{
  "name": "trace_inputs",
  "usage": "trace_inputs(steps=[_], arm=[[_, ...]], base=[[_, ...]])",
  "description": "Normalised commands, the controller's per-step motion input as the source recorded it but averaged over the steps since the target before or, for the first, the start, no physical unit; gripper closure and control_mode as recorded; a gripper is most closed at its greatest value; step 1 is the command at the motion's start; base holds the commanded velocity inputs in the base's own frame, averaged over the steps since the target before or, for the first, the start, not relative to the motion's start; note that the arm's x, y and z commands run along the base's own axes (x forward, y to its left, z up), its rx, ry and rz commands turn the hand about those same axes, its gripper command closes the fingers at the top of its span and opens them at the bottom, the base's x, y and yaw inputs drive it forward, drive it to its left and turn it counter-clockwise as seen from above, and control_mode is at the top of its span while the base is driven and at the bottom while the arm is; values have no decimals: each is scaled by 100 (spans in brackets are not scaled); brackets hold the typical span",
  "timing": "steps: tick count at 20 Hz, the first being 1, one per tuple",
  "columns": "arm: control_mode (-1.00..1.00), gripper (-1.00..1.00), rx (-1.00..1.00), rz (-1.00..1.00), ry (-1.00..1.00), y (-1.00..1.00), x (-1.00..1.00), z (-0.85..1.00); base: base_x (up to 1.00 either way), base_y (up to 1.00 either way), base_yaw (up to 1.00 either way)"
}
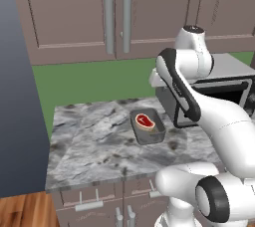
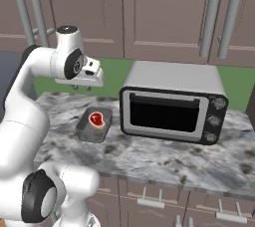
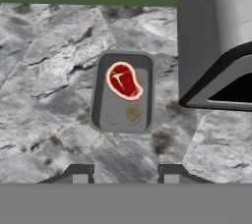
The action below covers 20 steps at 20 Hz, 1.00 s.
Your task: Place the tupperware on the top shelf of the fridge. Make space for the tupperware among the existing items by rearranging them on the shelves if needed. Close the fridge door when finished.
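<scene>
Starting out: the tupperware sits on the counter just beside the toaster oven, not picked up yet | fridge steps all left to do | gripper hangs above the tupperware, pointing down | jaws apart, holding nothing

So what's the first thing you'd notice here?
The bright red steak lying in an open grey tupperware on the marble counter catches the eye first. Close beside it stands a big silver toaster oven. The white robot arm hangs its end effector above the tupperware, touching nothing.
</scene>
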Motion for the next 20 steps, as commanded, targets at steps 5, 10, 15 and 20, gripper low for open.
trace_inputs(steps=[5, 10, 15, 20], arm=[[-100, -100, -4, 0, 0, 1, 0, -29], [-100, -100, 0, -9, 0, -4, 0, -61], [-100, -100, 0, -14, 0, -22, 0, -72], [-100, -100, 1, -12, 0, -13, 22, -36]], base=[[0, 0, 0], [0, 0, 0], [0, 0, 0], [0, 0, 0]])
